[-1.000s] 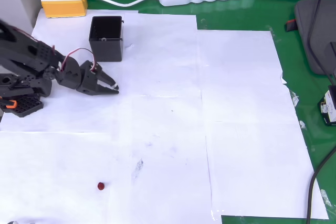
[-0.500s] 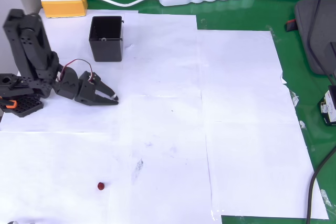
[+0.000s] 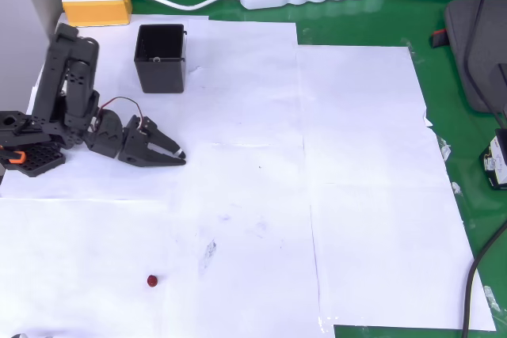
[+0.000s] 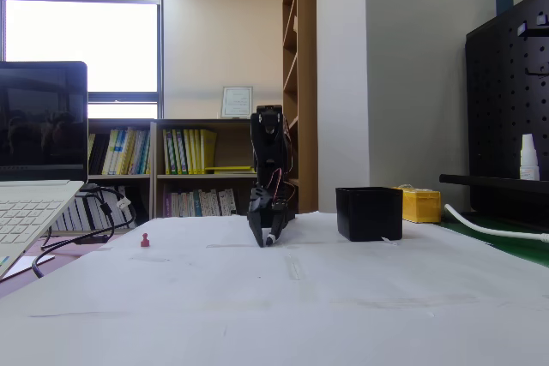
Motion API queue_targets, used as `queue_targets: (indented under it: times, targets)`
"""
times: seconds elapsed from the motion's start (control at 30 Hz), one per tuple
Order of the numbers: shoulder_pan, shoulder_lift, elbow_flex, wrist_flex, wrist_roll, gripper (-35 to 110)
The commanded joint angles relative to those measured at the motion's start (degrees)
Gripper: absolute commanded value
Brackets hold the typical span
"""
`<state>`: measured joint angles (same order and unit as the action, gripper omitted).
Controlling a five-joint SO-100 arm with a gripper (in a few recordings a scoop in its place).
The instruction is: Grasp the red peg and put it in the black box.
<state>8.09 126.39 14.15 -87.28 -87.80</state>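
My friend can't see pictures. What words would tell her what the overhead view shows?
A black robot arm's two-finger gripper hovers low over white paper sheets, fingers together and holding nothing. A tiny dark red roundish peg lies far below it in the picture, and a small square black plastic box stands above it beside a yellow rectangular block.
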Motion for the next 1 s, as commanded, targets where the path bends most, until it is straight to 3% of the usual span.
queue_targets:
  times: [0.0,0.3,0.67,0.9,0.97]
  targets:
    - [-0.88,3.87,2.64,-4.13,0.7,0]
    - [-1.67,16.7,10.99,-18.98,1.85,0]
    - [-0.09,14.94,11.6,-16.96,-2.99,9]
    - [6.15,7.91,4.31,-11.07,-5.19,10]
    - [8.09,6.42,1.93,-10.46,-5.19,19]
